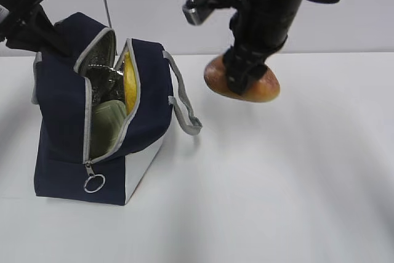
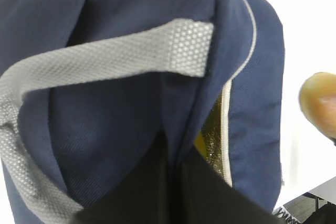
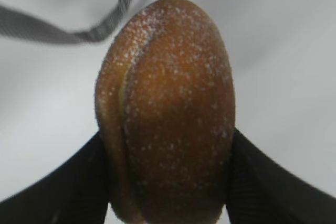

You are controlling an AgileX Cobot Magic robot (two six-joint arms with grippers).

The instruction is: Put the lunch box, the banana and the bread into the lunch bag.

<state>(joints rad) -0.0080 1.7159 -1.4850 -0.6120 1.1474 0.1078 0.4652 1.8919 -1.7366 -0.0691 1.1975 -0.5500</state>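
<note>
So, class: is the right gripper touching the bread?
Touching. In the right wrist view both fingers of the right gripper press against the sides of the bread, with no gap.

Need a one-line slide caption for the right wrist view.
Right claw grips the bread between both fingers, a grey bag strap behind.

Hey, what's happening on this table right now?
A two-armed robot is packing a boxy navy-blue fabric lunch bag. The right gripper is clamped on the oval golden-brown bread bun, to the right of the bag and not yet inside. The left gripper is at the bag's far upper edge, seemingly holding it open, though its grip is hidden. Through the unzipped opening, the yellow banana and the sage-green lid of the lunch box are already inside.
</note>
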